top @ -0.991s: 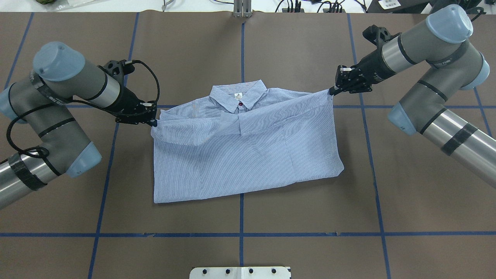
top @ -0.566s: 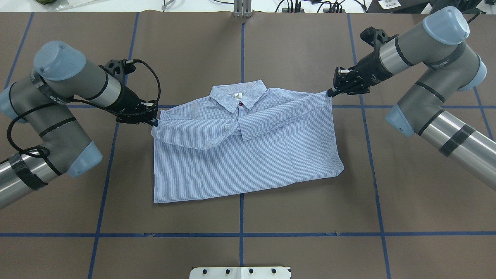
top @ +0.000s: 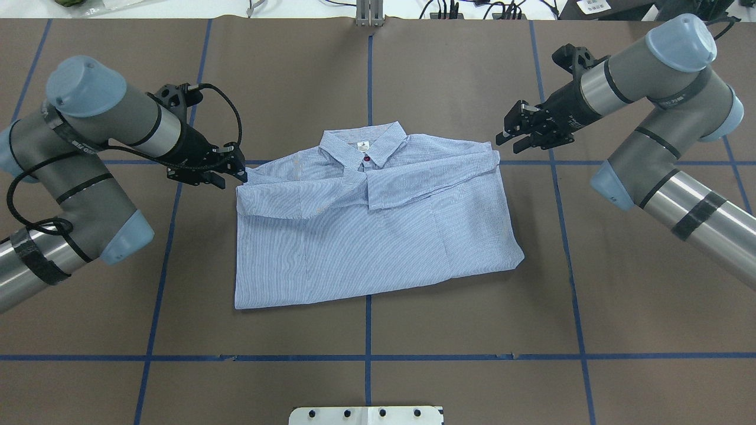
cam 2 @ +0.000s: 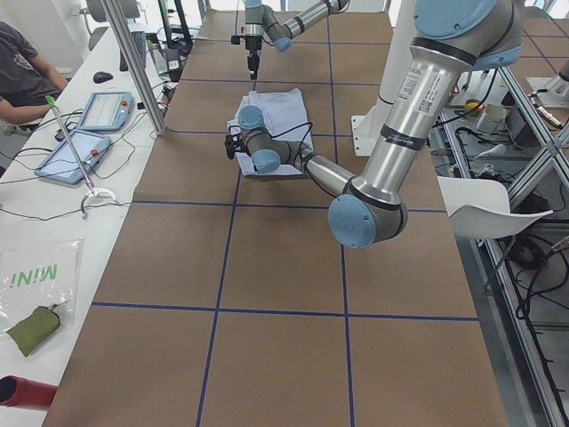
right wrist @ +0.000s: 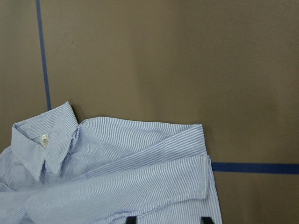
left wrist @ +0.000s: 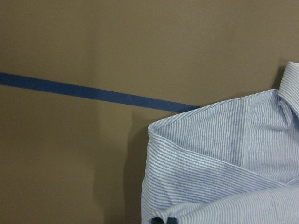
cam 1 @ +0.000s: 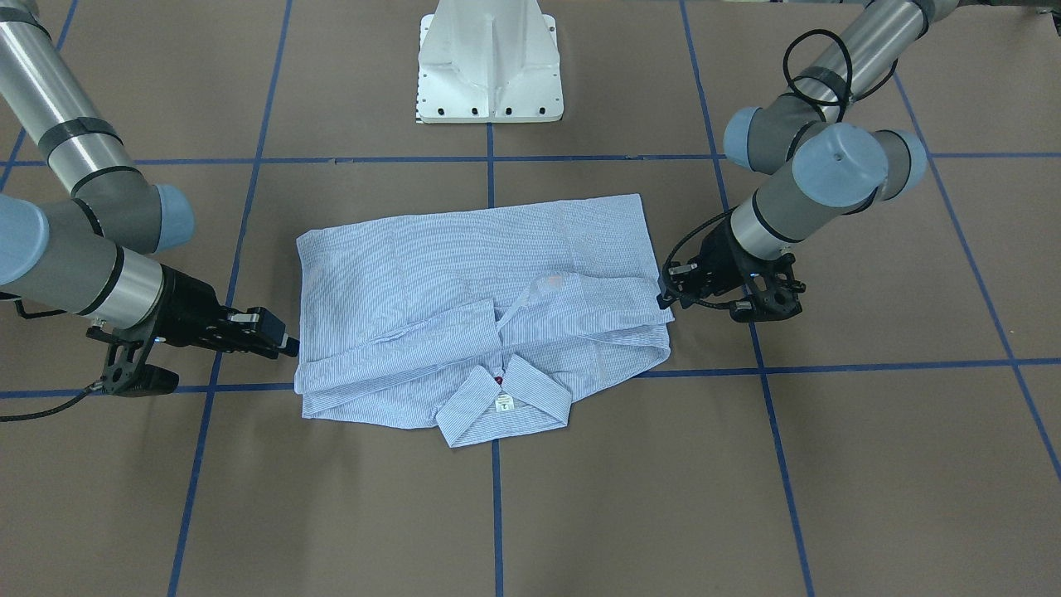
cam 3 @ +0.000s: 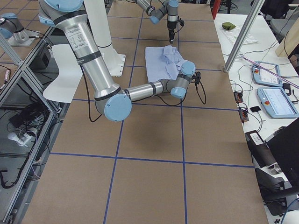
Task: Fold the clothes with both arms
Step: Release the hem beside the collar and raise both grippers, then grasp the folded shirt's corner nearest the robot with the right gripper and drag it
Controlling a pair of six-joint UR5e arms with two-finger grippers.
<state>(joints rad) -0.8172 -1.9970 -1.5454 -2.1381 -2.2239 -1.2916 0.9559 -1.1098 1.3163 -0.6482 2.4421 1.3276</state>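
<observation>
Left gripper [top: 233, 175] hangs with jaws apart just beside the shirt's [top: 378, 236] shoulder corner, gripping nothing. I see the right gripper [top: 503, 136] likewise spread, near the opposite shoulder. Shirt lies folded mid-table [top: 472, 330], collar [top: 363, 144] away from the base [cam 1: 489, 66], across blue tape lines [top: 368, 330].

A light blue, finely striped button-up shirt [top: 372, 236] is laid flat on the brown paper-covered table [top: 460, 313], across the middle line of blue tape [top: 367, 330]; its collar [top: 363, 144] is set at the far edge, away from the white pedestal base [top: 366, 415]; the sleeves are folded across the chest, on top of the body, just before the collar; the black left gripper [top: 230, 172] is placed just beside the shirt's left shoulder corner; the black right gripper [top: 505, 134] is placed near the right shoulder corner, apart from the cloth.
</observation>
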